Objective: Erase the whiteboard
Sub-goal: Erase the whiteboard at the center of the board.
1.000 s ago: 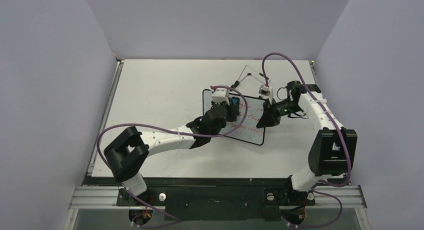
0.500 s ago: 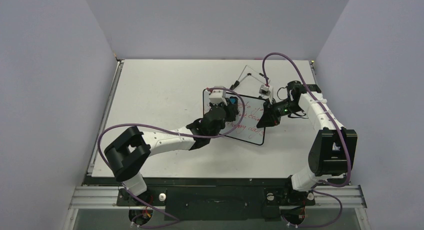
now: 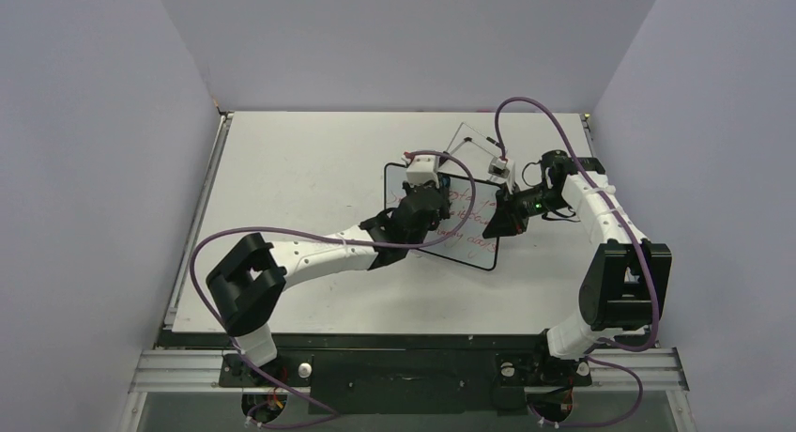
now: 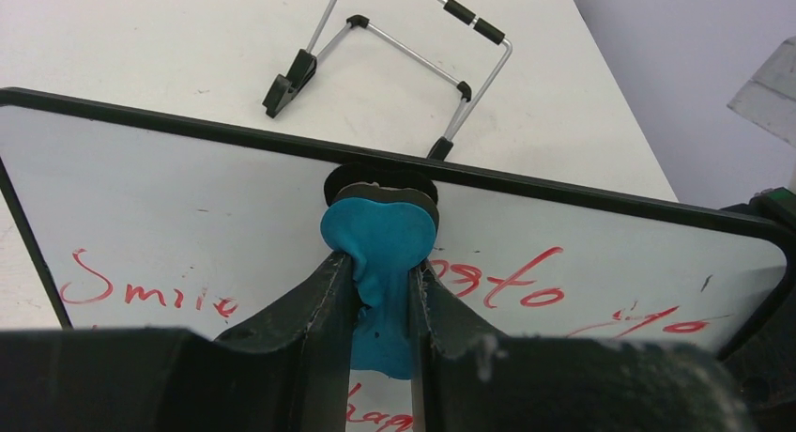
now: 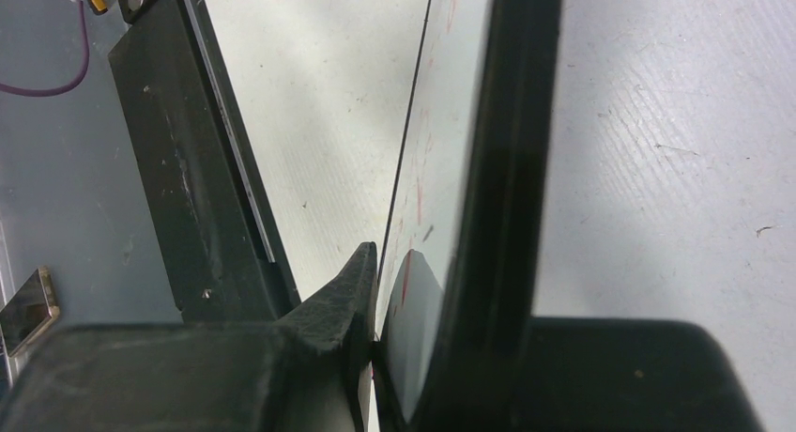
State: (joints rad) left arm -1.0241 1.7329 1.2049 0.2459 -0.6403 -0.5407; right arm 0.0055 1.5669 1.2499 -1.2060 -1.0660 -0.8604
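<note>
The whiteboard [image 3: 466, 235] has a thin black rim and red handwriting; it lies near the middle of the table, its right edge raised. In the left wrist view the whiteboard [image 4: 188, 207] fills the lower part of the frame. My left gripper [image 3: 434, 190] is shut on the blue eraser [image 4: 380, 239], whose tip presses on the board close to its far rim [image 4: 582, 190]. My right gripper [image 3: 496, 227] is shut on the whiteboard's right edge [image 5: 497, 169], one finger [image 5: 343, 300] on each face.
The wire easel stand [image 3: 474, 143] lies on the table just behind the board; it also shows in the left wrist view [image 4: 394, 47]. Purple cables loop over both arms. The table's side walls stand left and right.
My left gripper with the eraser has barely moved. The right gripper keeps its hold on the board's edge.
</note>
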